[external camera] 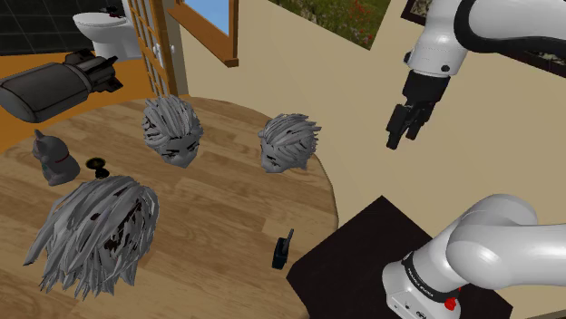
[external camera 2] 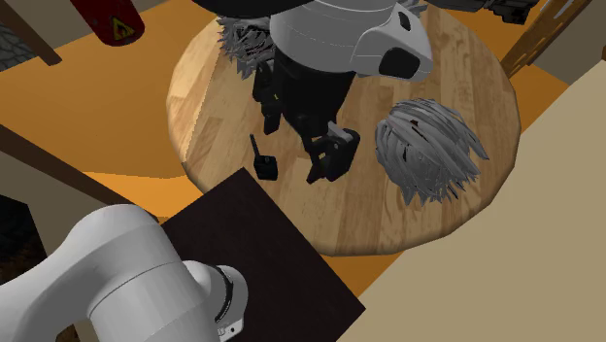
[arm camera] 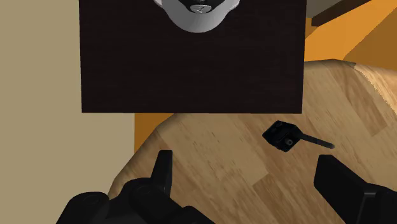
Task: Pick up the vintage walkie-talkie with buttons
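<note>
1. Nearest: the dark stand, flat-topped, carrying the base of the white arm. Set just beside the round wooden table, with a strip of orange floor between them in the wrist view.
2. Just past the stand, close to the table's rim: the walkie-talkie. Small and black, apparently upright on its base, thin antenna up. Untouched, and apart from everything else on the table.
3. Above that rim zone: the gripper, well clear of the wood and pointing down. Fingers spread wide, with nothing between them and nothing pinched. Handset sighted ahead of the fingertips in the wrist view, nearer one finger than the other, not centred.
4. Farther in: three grey, spiky hair pieces, all well apart from the handset. No obstruction to the approach, as judged.
5. Farther still: a small dark cat figure and a long black object by the table's far side. Beyond those, a white toilet.
6. Step in hand, as judged: approach, ahead of descent. Grasp not yet begun.
7. Next move calls for shifting sideways until the handset sits midway between the fingers. Then a straight descent with the claw kept wide, the closing line set across the narrow body, and a firm squeeze below the antenna. Care advised: light, upright and close to the rim, so likely to topple or slide off if nudged.
</note>
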Controlling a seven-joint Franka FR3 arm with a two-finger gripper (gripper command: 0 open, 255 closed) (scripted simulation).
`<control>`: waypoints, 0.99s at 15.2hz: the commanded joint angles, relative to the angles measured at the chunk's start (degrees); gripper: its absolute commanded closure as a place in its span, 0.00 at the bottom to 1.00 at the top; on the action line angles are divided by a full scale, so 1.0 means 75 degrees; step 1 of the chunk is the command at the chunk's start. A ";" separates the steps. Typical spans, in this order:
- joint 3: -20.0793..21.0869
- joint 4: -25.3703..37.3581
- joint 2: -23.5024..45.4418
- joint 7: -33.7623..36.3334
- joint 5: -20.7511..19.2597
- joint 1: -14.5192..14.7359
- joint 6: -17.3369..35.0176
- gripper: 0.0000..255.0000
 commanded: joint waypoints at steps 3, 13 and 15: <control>0.0228 -0.0515 -0.0128 0.0367 0.0221 0.0015 0.0464 0.00; 0.1573 -0.2508 0.0154 0.2133 0.1495 0.0325 0.3190 0.00; 0.1882 -0.2765 0.0454 0.2473 0.1772 0.0415 0.3845 0.00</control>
